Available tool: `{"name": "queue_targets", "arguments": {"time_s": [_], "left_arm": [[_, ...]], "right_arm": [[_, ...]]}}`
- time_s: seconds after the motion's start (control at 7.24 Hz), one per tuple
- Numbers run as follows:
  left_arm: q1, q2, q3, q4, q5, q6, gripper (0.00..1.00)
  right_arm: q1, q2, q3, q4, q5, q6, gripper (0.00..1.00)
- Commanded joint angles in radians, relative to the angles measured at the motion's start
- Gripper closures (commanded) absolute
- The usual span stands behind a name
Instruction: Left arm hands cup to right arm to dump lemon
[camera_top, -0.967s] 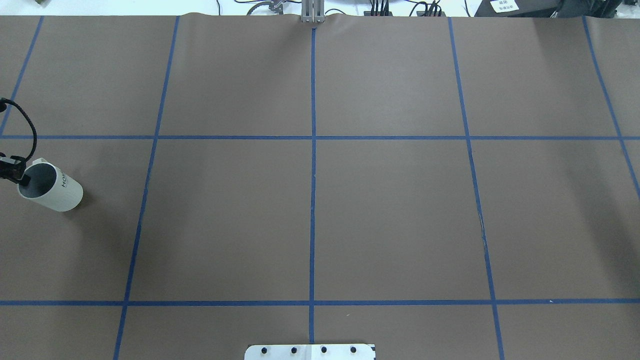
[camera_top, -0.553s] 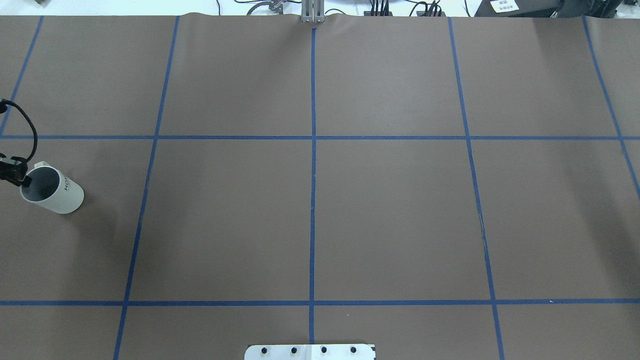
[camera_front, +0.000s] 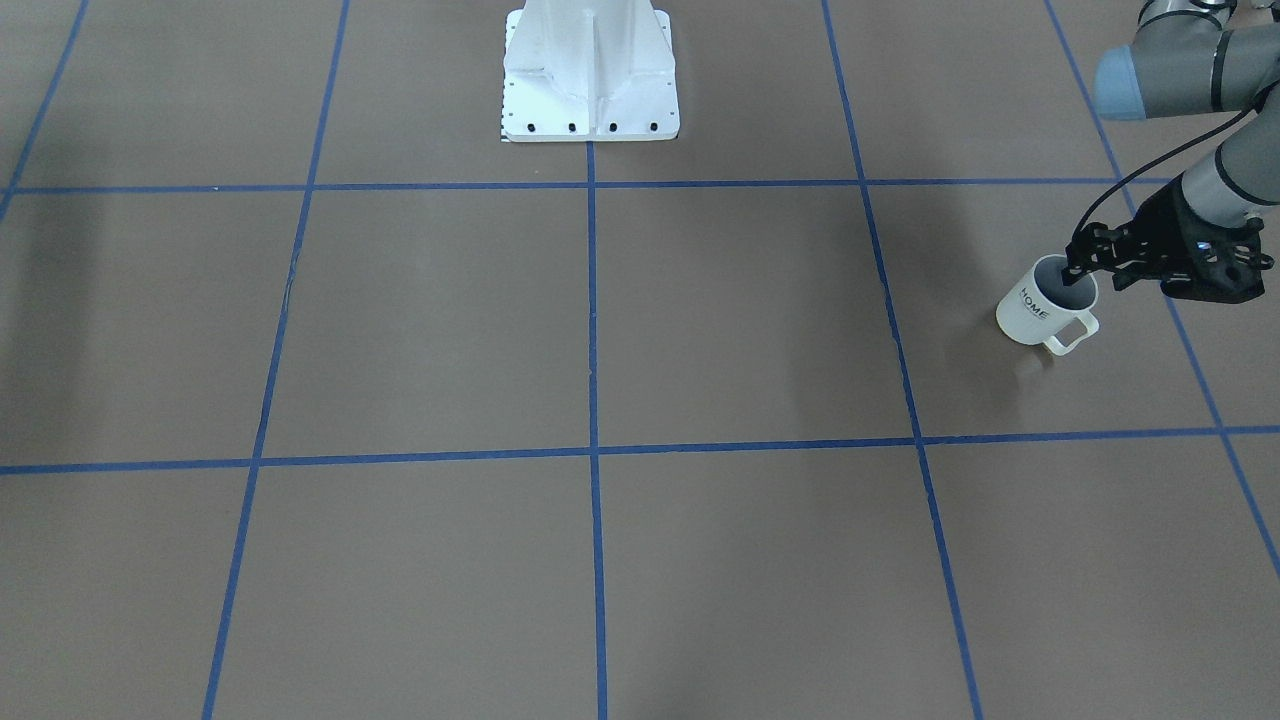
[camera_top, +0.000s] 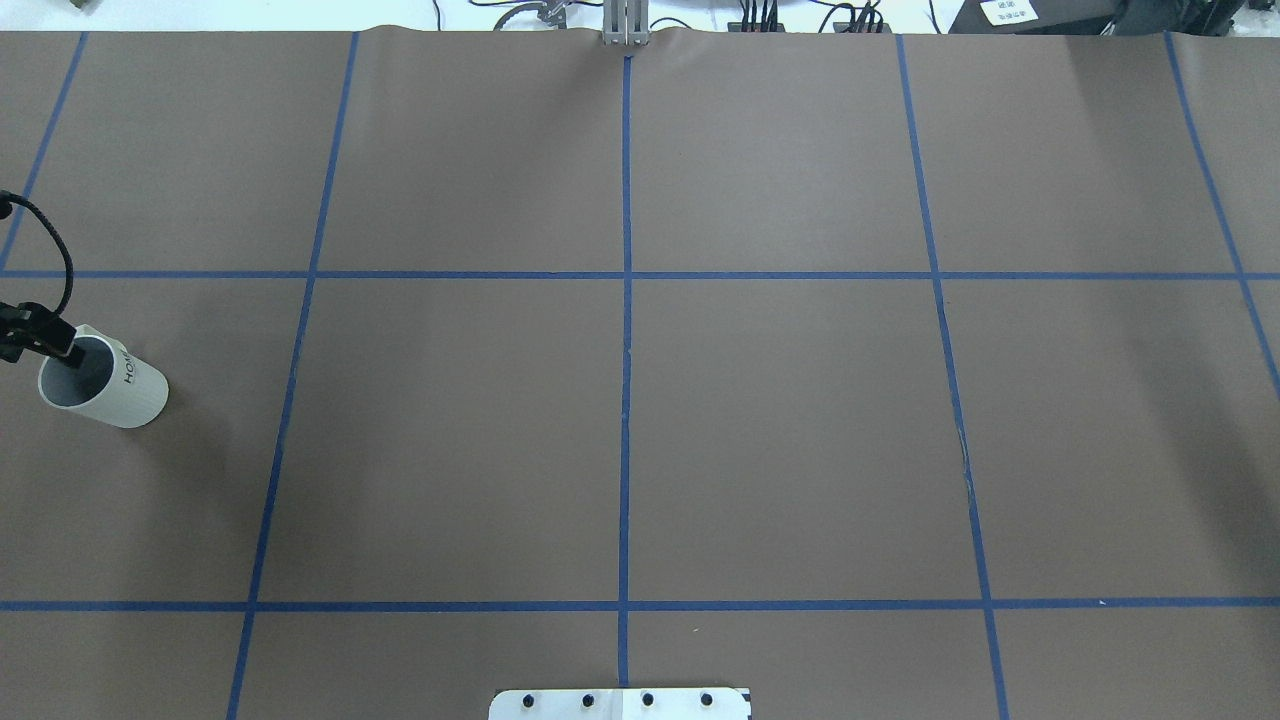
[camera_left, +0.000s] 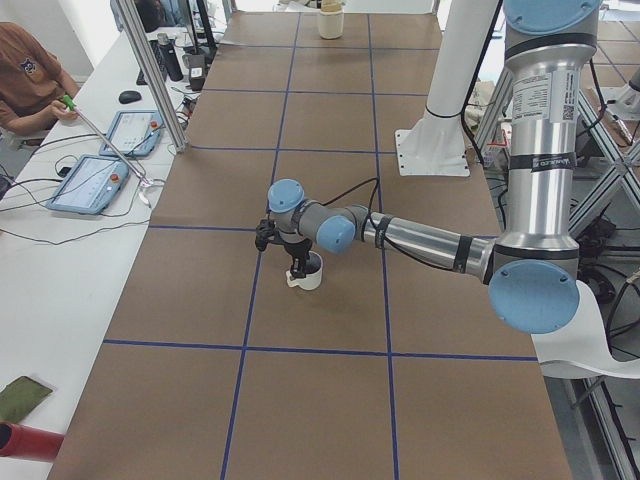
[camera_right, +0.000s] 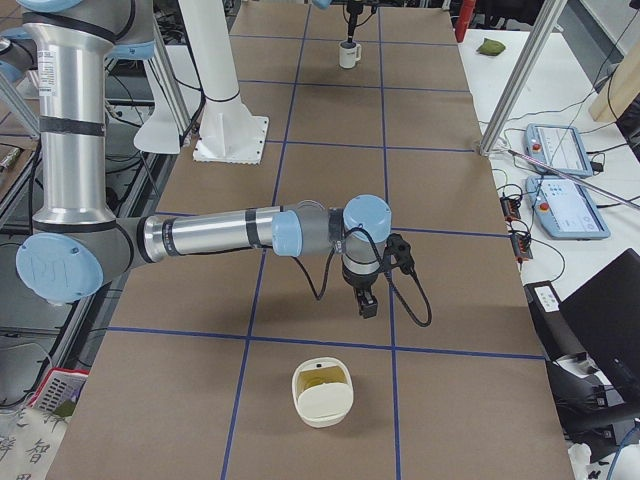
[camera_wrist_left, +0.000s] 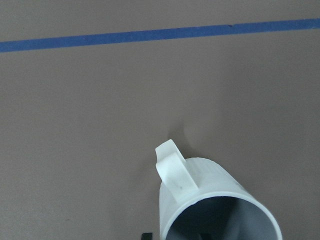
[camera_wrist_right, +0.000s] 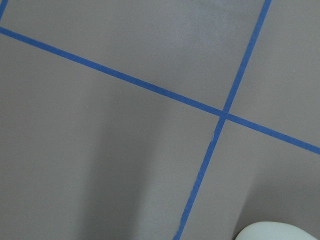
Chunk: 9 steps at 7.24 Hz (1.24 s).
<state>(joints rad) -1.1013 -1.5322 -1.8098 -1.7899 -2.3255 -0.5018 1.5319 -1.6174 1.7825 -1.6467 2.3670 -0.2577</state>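
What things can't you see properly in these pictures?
Inside of cup: dark in overhead and front views, cut by left wrist view's bottom edge.
Right gripper: exterior right only, too small to tell open or shut.
Left arm: cut off by overhead's left edge.

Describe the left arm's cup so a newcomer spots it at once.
On the brown, blue-gridded table, go to the end on the robot's left, where the left arm reaches down with its black end effector. At its tip is the cup: a small cream-white mug, grey inside. Unlike the cream container near the right arm, it shows black "HOME" lettering and a squarish loop handle.
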Motion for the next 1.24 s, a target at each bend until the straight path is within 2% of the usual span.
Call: {"name": "queue_targets", "arguments": {"time_s": [0.0,0.14,0.41,0.69,0.83,1.11], "left_arm": [[-0.059,0.003,-0.031,0.009,0.000,0.049,0.00],[-0.124,0.003,-0.023,0.051,-0.008,0.162,0.00],[-0.298,-0.002,0.009,0.201,-0.009,0.430,0.00],[-0.428,-0.003,0.102,0.222,-0.041,0.569,0.00],[-0.475,-0.006,0.148,0.225,-0.070,0.622,0.00],[-0.482,0.001,0.142,0.233,-0.089,0.602,0.00]], "right_arm": [[0.040,0.075,-0.003,-0.130,0.000,0.000,0.00],[0.062,0.132,0.000,-0.248,-0.002,0.000,0.00],[0.071,0.123,-0.005,-0.255,-0.012,-0.002,0.00],[0.088,0.100,-0.005,-0.251,-0.011,-0.002,0.00],[0.091,0.082,-0.003,-0.248,-0.008,0.011,0.00],[0.094,0.091,0.008,-0.249,-0.014,0.023,0.00]]}}
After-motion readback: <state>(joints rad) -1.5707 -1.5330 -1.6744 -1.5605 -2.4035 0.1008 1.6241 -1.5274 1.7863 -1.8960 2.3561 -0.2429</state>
